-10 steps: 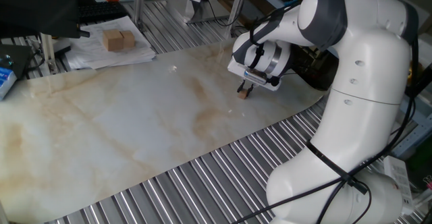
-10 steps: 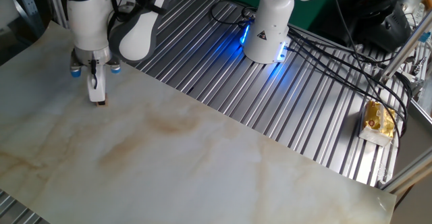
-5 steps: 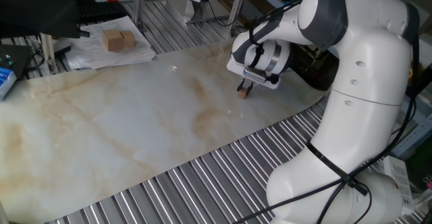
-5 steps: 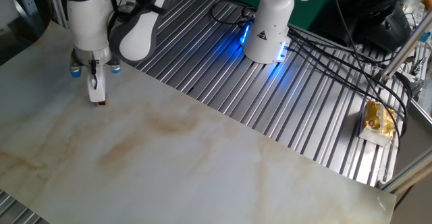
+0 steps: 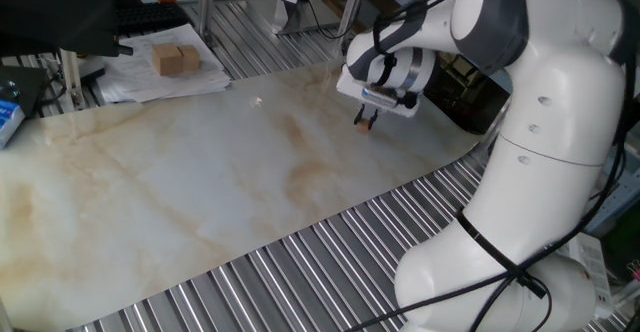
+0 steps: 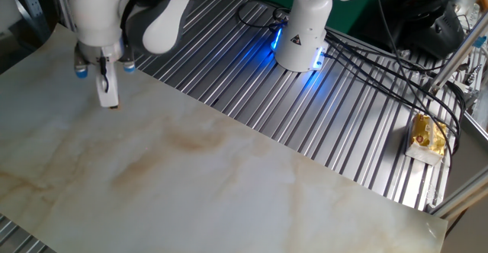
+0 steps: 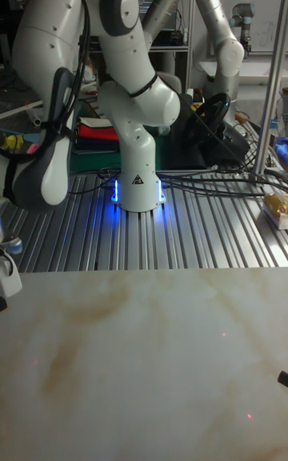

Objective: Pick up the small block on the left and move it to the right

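Observation:
The small block is a tiny light-brown cube pinched between the tips of my gripper, which is shut on it. It hangs just above the marbled sheet, near that sheet's far right edge. In the other fixed view the gripper points straight down over the sheet's far left corner, and the small block peeks out at the fingertips. The tall fixed view shows only part of the hand at the left edge; the block is hidden there.
A pair of larger tan blocks rests on papers at the back left. A blue box sits at the left edge. The arm's base stands on the slatted metal table, with cables and a yellow packet at right.
The gripper has risen from the sheet, carrying the small block up with it. Before, the block rested on the sheet between the fingers.

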You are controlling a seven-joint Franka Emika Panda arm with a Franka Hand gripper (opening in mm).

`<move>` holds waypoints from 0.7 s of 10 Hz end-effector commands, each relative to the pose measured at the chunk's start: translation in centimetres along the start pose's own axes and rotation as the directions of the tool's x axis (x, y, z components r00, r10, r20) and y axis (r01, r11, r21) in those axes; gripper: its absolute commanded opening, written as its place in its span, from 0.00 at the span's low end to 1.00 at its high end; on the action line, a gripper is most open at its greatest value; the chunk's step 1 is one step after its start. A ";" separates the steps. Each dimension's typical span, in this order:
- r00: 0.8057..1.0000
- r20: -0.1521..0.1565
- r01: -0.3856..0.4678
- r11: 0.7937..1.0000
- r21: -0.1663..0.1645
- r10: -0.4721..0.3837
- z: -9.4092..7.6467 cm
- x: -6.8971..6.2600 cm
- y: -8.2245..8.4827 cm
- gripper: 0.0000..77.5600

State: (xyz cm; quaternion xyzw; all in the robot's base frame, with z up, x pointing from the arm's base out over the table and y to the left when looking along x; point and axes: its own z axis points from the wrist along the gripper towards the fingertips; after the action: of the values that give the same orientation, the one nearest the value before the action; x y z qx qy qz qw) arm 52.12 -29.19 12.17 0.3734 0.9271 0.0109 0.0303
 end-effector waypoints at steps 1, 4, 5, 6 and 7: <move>0.986 -0.026 0.165 0.985 0.044 -0.164 -3.1 -0.1 0.5 0.02; 0.968 -0.066 0.248 0.967 0.058 -0.244 -5.4 -0.2 0.2 0.02; 0.951 -0.080 0.304 0.951 0.060 -0.299 -6.0 -0.3 0.1 0.02; 0.932 -0.089 0.358 0.932 0.058 -0.352 -6.4 -0.3 0.1 0.02; 0.912 -0.095 0.405 0.913 0.052 -0.399 -6.6 -0.3 0.0 0.02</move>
State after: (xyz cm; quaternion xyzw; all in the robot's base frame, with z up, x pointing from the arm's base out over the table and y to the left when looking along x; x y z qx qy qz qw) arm 52.01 -29.10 17.52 0.2316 0.9727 -0.0095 -0.0080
